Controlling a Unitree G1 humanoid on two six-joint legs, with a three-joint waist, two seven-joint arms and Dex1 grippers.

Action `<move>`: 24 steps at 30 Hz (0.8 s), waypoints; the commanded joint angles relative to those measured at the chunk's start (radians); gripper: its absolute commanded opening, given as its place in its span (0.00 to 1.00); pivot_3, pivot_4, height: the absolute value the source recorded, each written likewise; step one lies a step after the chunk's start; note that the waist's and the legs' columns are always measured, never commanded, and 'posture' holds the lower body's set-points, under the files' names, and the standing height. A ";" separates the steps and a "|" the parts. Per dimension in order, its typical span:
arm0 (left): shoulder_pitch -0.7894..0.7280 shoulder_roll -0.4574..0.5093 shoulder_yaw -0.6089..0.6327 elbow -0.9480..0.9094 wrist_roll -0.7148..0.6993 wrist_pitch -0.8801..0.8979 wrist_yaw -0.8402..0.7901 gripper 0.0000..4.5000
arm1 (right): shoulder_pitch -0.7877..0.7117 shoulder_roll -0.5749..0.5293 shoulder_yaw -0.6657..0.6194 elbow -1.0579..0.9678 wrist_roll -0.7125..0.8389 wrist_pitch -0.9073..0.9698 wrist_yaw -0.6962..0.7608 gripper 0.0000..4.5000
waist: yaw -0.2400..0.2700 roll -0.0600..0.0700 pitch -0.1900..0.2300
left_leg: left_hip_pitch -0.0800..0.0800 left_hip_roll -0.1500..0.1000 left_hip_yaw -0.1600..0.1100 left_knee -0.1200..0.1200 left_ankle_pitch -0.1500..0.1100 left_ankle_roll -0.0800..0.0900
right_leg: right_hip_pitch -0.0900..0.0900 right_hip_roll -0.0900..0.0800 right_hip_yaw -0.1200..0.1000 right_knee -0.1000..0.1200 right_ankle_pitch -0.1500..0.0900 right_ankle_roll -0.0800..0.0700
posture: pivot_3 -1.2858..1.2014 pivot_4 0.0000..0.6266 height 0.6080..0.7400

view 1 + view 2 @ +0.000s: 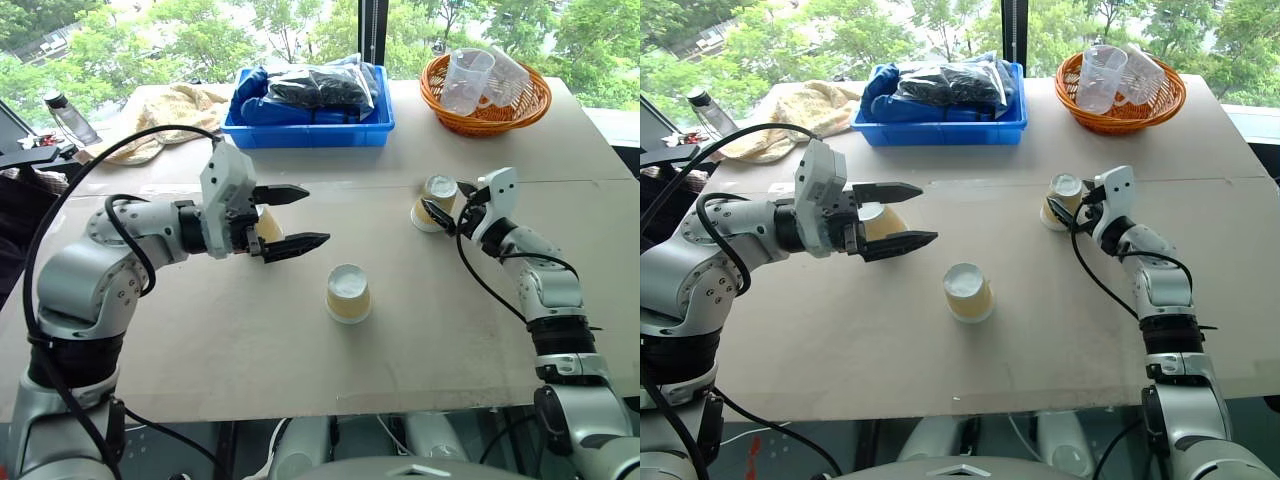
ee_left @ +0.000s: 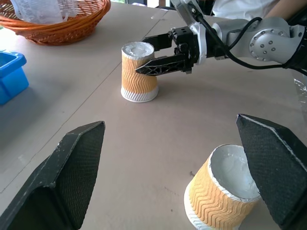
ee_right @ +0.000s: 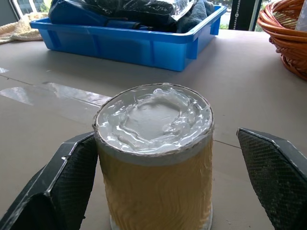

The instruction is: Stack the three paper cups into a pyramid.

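Black fingers of the right gripper [image 1: 452,212] stand wide apart on both sides of one paper cup [image 1: 435,202] at the right middle of the frame, which sits upside down on the table [image 1: 250,350]. At the left middle, the left gripper [image 1: 290,218] is spread wide too, with a second cup [image 1: 268,226] behind its fingers. A third cup [image 1: 348,293] stands alone in the middle.

Left end effector [image 1: 290,218] raised, fingers spread — right end effector's fingers likewise
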 commanded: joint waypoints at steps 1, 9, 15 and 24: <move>0.007 0.016 0.007 -0.027 0.013 -0.016 -0.005 1.00 | -0.025 0.005 -0.012 0.001 0.002 -0.038 0.010 0.88 | 0.000 0.000 0.000 | 0.000 0.000 0.000 0.000 0.000 0.000 | 0.000 0.000 0.000 0.000 0.000 0.000 | 0.52 0.24 1.00; 0.012 0.019 0.008 -0.044 0.015 -0.013 -0.009 1.00 | 0.017 -0.016 -0.009 -0.060 0.020 -0.044 0.064 0.43 | 0.001 0.000 0.000 | 0.000 0.000 0.000 0.000 0.000 0.000 | 0.000 0.000 0.000 0.000 0.000 0.000 | 0.52 0.24 1.00; 0.048 0.033 0.029 -0.053 -0.001 -0.048 -0.064 1.00 | 0.219 -0.132 0.025 -0.381 0.164 0.030 0.319 0.43 | 0.006 0.000 0.000 | -0.002 0.000 -0.001 0.000 0.000 0.000 | 0.000 0.000 -0.001 -0.001 0.000 0.000 | 0.52 0.24 1.00; 0.106 0.067 0.071 -0.069 -0.117 -0.074 -0.261 1.00 | 0.438 -0.259 0.096 -0.681 0.281 0.142 0.471 0.43 | 0.005 0.000 0.000 | 0.001 0.000 -0.001 0.000 0.000 0.000 | 0.001 0.000 -0.001 0.000 0.000 0.000 | 0.52 0.24 1.00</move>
